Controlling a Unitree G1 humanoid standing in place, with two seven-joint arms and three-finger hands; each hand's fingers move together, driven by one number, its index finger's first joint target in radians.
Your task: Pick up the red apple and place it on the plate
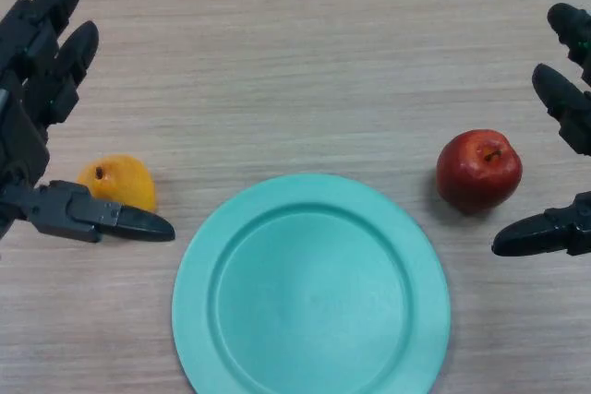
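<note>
- Across the whole head view: pale wood-grain surface (305,53), carrying everything below.
- At bottom centre: round teal plate (199,306), bare inside, lower rim cut by the frame edge.
- At the left edge: black left hand (37,117), released, fingers straight and pointing up the view, thumb stretched out toward the plate; grasping nothing.
- At the right edge: black right hand (568,108), only partly in frame, likewise released, fingers spread above and thumb below, cupped toward the apple but apart from it.
- Right of the plate, near its upper-right rim without touching: red apple (478,171), resting on the surface, stem end up, lying between the plate and the right hand.
- Left of the plate: small orange-yellow fruit (118,182), on the surface, just above the left thumb; contact with the thumb cannot be told.
</note>
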